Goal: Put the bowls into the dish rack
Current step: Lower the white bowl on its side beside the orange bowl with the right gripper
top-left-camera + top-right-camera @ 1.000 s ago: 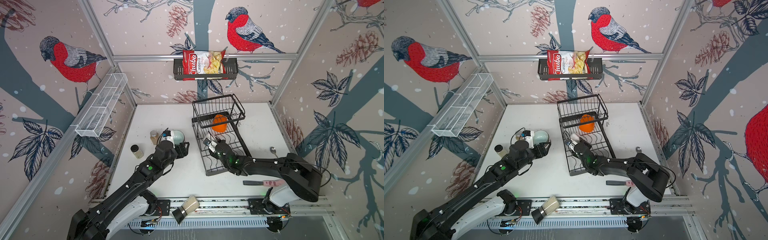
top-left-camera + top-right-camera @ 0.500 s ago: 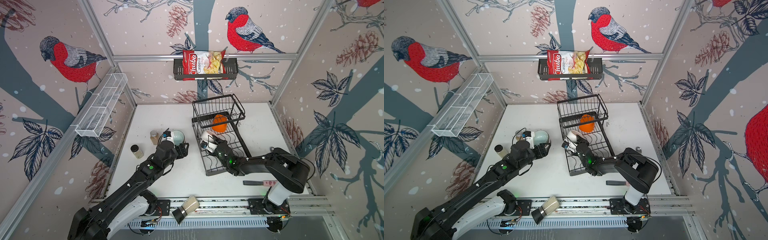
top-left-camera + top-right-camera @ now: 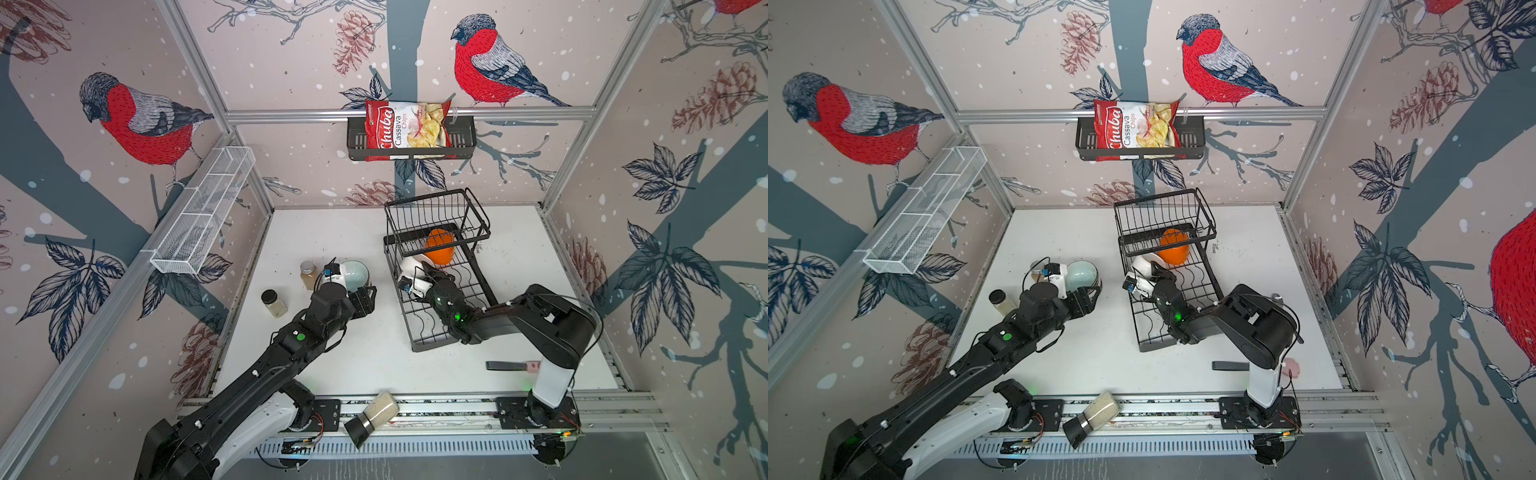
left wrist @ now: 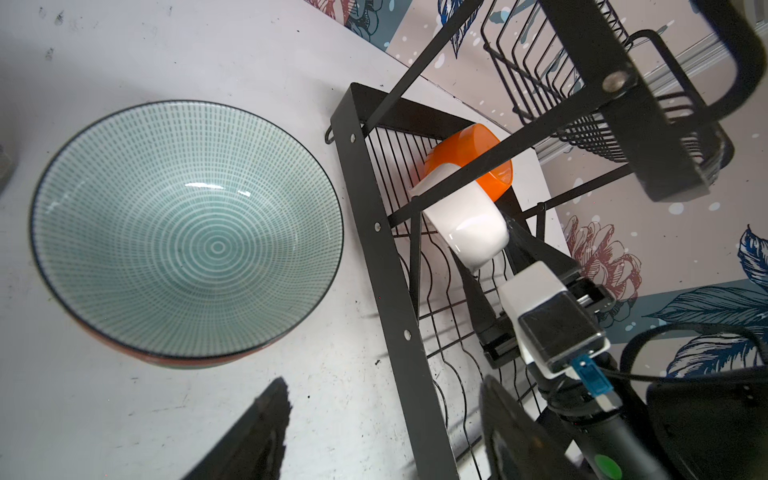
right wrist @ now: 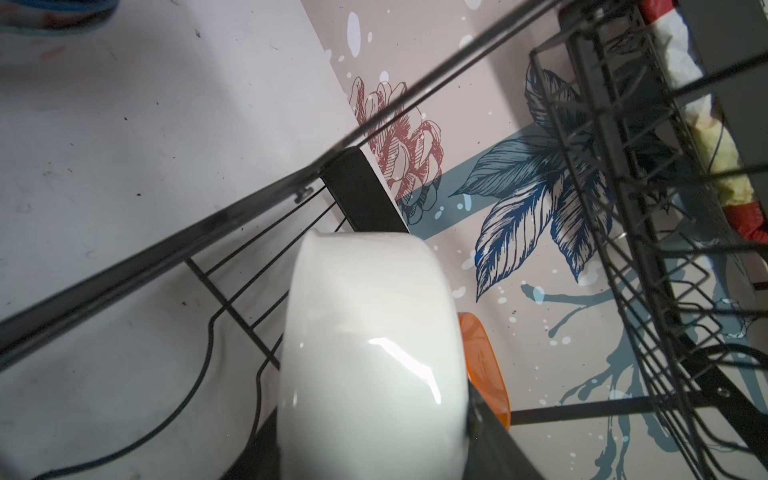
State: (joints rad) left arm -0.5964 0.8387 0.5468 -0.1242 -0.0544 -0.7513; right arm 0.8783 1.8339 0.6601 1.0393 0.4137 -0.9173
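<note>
Right claw (image 3: 420,272) tight on white bowl (image 4: 465,228) in dish rack (image 4: 376,208); left claw (image 4: 382,388) wide apart, empty, near teal bowl (image 4: 187,232).

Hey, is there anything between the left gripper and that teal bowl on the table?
Nothing visible. The left gripper is open, and only bare table lies between it and the teal bowl. The dish rack stands just beside the bowl, not in the path.
</note>
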